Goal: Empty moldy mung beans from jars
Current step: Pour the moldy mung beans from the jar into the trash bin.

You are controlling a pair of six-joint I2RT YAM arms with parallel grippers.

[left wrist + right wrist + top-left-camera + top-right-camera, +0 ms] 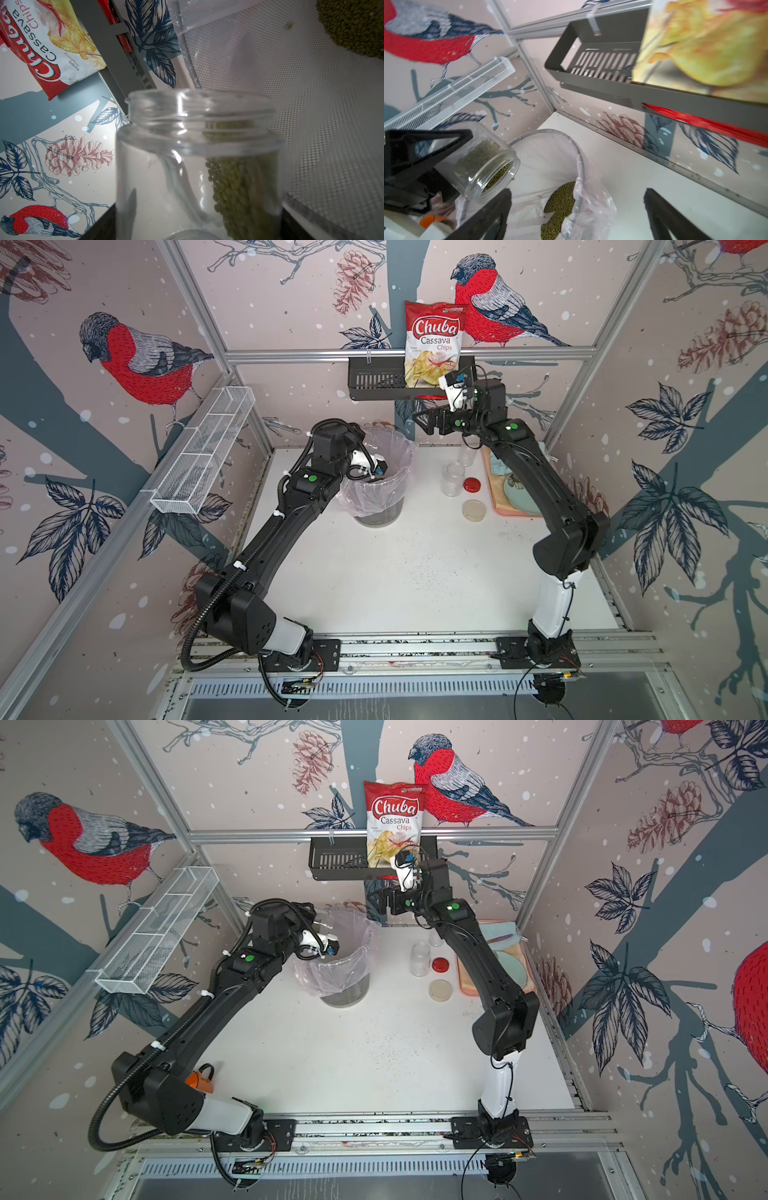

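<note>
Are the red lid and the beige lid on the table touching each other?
Apart. In both top views a strip of bare white table shows plainly between the red lid and the beige lid.

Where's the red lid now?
The red lid sits on the table in both top views, right of the bin, between an empty jar and the tray.

Black arms [266,539], white base links [550,605], green dots [312,478]
</note>
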